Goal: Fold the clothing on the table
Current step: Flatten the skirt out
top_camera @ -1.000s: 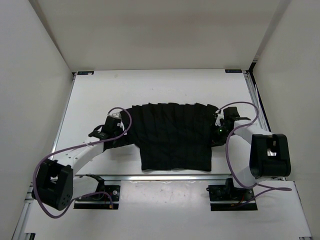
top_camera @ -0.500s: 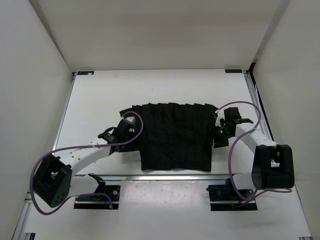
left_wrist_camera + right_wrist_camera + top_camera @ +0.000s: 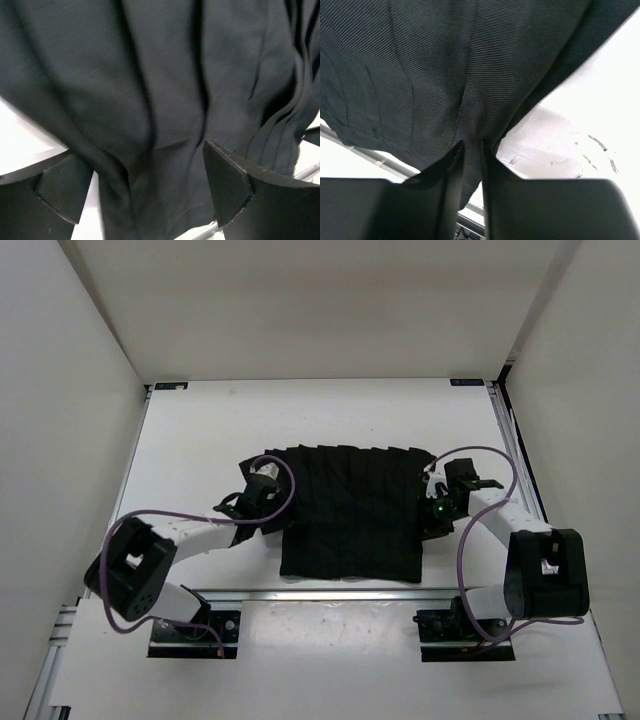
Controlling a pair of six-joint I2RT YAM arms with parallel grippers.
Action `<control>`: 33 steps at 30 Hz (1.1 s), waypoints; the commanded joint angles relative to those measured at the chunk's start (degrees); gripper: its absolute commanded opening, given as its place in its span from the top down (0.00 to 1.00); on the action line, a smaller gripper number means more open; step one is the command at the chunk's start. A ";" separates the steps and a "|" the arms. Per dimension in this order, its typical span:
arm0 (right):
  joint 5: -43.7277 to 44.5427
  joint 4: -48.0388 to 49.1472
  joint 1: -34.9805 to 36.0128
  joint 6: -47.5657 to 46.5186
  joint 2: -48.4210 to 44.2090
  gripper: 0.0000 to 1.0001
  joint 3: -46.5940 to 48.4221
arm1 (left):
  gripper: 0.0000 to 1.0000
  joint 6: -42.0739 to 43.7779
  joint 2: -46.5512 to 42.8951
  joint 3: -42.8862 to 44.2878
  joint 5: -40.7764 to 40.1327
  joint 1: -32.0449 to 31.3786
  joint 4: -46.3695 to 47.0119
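Note:
The black clothing [image 3: 350,510] lies spread on the white table [image 3: 200,430], pleated and roughly rectangular. My left gripper [image 3: 272,508] sits at its left edge, open. In the left wrist view its fingers [image 3: 227,180] stand wide apart over rumpled clothing [image 3: 150,75], with the gripper [image 3: 145,185] holding nothing. At the right edge my right gripper [image 3: 432,515] is shut on the clothing. The right wrist view shows that gripper [image 3: 471,150] pinching a fold of the clothing [image 3: 420,60], with bare table [image 3: 600,100] beside it.
An aluminium rail [image 3: 340,592] runs along the table's near edge just below the garment's hem. White walls [image 3: 60,440] close in the left, right and back. Purple cables [image 3: 170,520] loop off both arms.
My left arm has swung right, bringing its open gripper onto the clothing's left edge. The right gripper opened briefly and closed again on the right edge.

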 commanded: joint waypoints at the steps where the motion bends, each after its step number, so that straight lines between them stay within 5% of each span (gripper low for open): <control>1: -1.59 -0.41 0.35 -0.42 -1.71 0.79 -0.17 | 0.14 -0.37 6.35 1.01 1.82 -1.14 -0.82; 2: -1.24 -0.41 0.35 -0.07 -1.71 0.88 -0.34 | 0.22 -0.28 6.88 1.62 2.09 -1.05 -1.00; 4: -0.63 -0.15 -1.66 0.64 -1.27 1.00 -0.17 | 0.87 0.07 6.19 1.01 2.36 -0.53 -1.26; 5: -0.02 -0.32 -2.02 0.99 -1.44 0.99 -0.52 | 1.00 -0.45 5.66 0.40 2.35 0.35 -1.61; 15: 8.51 1.08 -8.70 5.83 -1.00 1.00 0.97 | 1.00 4.64 -7.08 -1.97 1.02 8.09 -10.58; 16: 7.99 0.73 -8.53 5.83 -0.91 1.00 1.32 | 0.97 4.73 -7.43 -2.06 1.99 9.22 -9.71; 18: 4.93 0.82 -8.35 5.04 -0.74 1.00 2.02 | 0.70 4.99 -7.79 -2.07 4.80 9.85 -8.47; 19: 2.22 0.12 -8.26 4.69 -0.83 0.94 2.20 | 0.41 4.73 -7.61 -1.72 4.29 9.41 -8.82; 20: 0.71 0.29 -7.83 3.73 -0.30 0.77 2.99 | 0.02 4.73 -7.79 -1.10 4.20 8.28 -9.00; 22: -4.91 -1.64 -7.21 2.32 -1.00 0.35 3.87 | 0.01 4.82 -8.31 0.56 3.67 7.30 -10.13; 24: -6.94 -3.13 -6.42 1.79 -1.88 0.18 3.96 | 0.01 5.26 -9.89 1.27 3.50 5.98 -11.98; 26: -8.61 -5.24 -3.53 -1.80 -2.84 0.16 2.74 | 0.02 6.57 -12.08 1.63 3.14 6.41 -16.10; 33: -10.64 -7.97 2.81 -5.42 -1.88 0.29 3.96 | 0.01 11.76 -22.01 -1.61 7.36 12.39 -27.80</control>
